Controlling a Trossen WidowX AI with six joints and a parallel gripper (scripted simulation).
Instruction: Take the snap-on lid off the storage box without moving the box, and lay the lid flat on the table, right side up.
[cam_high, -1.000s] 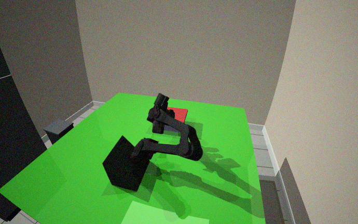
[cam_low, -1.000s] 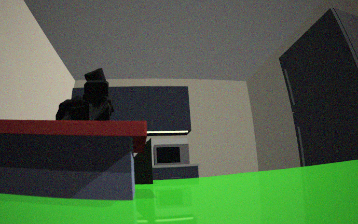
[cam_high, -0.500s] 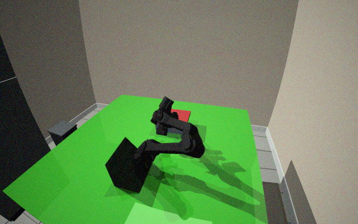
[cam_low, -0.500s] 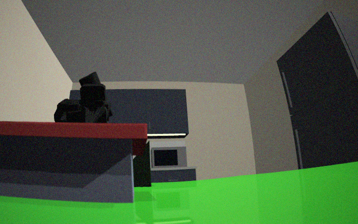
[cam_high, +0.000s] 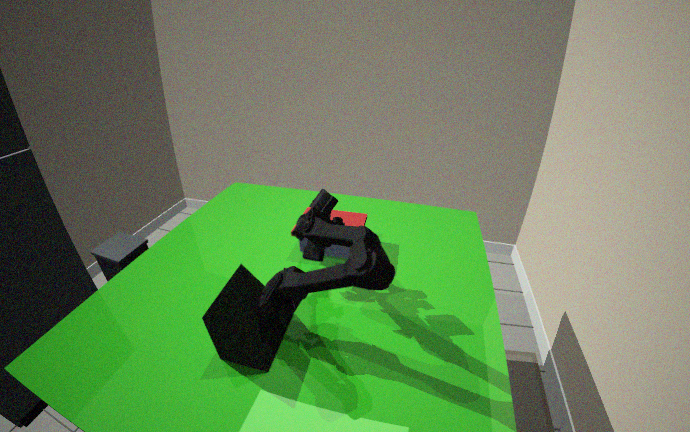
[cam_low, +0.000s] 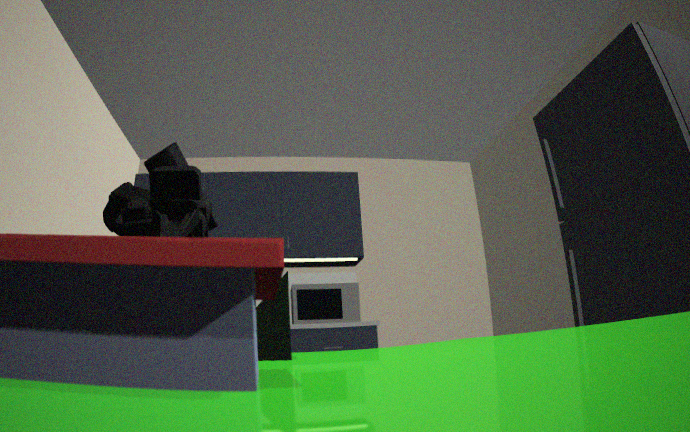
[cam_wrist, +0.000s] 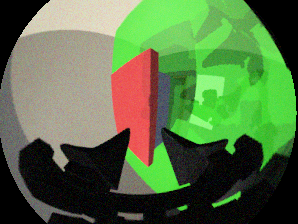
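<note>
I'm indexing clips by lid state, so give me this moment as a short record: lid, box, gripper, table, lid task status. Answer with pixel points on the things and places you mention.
lid: red (cam_high: 351, 218) (cam_low: 152, 250) (cam_wrist: 132, 105), on top of the box
box: blue-grey (cam_high: 336, 248) (cam_low: 152, 361) (cam_wrist: 163, 112), standing on the table
gripper: open (cam_wrist: 146, 131), nothing between its fingertips; lid edge ahead of them
table: bright green (cam_high: 432, 244) (cam_low: 509, 386) (cam_wrist: 220, 45)
lid task status: lid not yet off the box
</note>
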